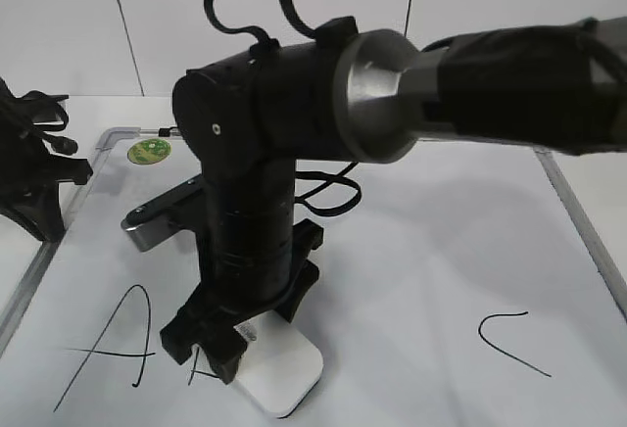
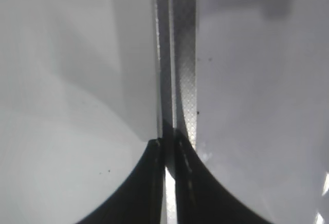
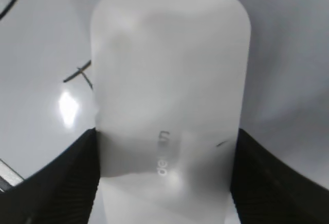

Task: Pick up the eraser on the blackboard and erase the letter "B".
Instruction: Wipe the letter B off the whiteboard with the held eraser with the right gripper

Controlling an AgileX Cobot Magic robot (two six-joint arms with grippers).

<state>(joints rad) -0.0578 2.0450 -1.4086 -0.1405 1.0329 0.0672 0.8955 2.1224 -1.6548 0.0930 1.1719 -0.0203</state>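
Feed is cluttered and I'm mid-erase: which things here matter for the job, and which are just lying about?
Job:
flat white plastic eraser, between the right gripper fingers
white dry-erase board with grey frame
Only a short black stroke shows beside the eraser.

Lying about:
round green sticker
drawn black "A"
drawn black "C"

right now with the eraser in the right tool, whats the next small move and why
Probably a short wipe sideways, pad kept flat. The right tool grips the eraser by its sides, flat on the blackboard, between the A and C. Part of the B clearly shows.

The white eraser [image 1: 284, 373] lies flat on the blackboard [image 1: 441, 251], covering part of the letter "B".
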